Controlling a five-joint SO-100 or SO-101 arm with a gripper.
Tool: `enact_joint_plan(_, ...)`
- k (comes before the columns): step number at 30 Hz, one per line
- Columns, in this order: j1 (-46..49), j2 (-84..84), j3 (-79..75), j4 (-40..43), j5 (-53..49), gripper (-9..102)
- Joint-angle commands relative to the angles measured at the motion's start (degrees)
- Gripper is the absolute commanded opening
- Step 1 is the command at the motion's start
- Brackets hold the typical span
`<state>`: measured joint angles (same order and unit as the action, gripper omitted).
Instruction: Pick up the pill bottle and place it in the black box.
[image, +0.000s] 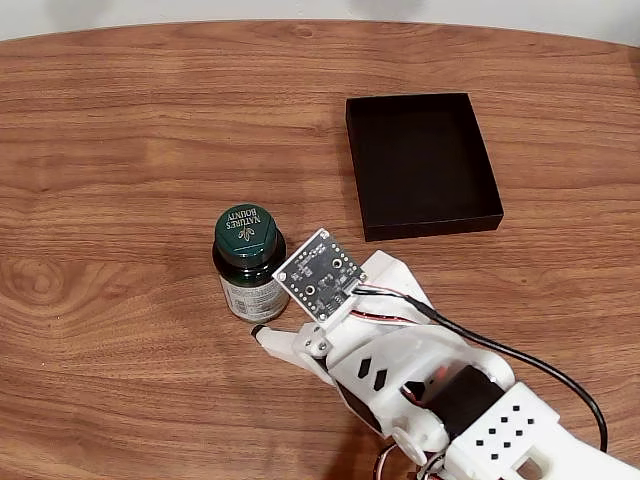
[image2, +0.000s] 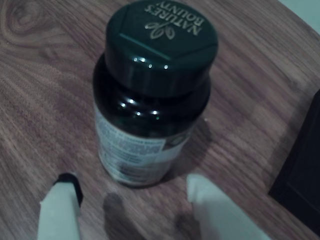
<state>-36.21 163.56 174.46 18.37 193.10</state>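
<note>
Wrist view has the end effector (image2: 132, 200) part open and empty just short of the pill bottle (image2: 150, 95), which stands upright on the desk (image: 120, 150), untouched, so grasp, lift and drop into the black box (image: 422, 165) all remain.

I see a wooden desk (image: 120, 150) with brown grain and a round knot near its left edge; beyond its curved far edge, a pale floor (image: 300, 10)
</note>
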Motion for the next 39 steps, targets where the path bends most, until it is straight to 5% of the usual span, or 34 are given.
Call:
enact_joint_plan(1, 1.05, -0.53, -0.88, -3.43, 0.0, 29)
enact_joint_plan(19, 4.48, -3.52, -1.05, -10.46, -2.9, 47)
enact_joint_plan(39, 4.48, -31.46, -1.93, -45.26, -8.79, 44)
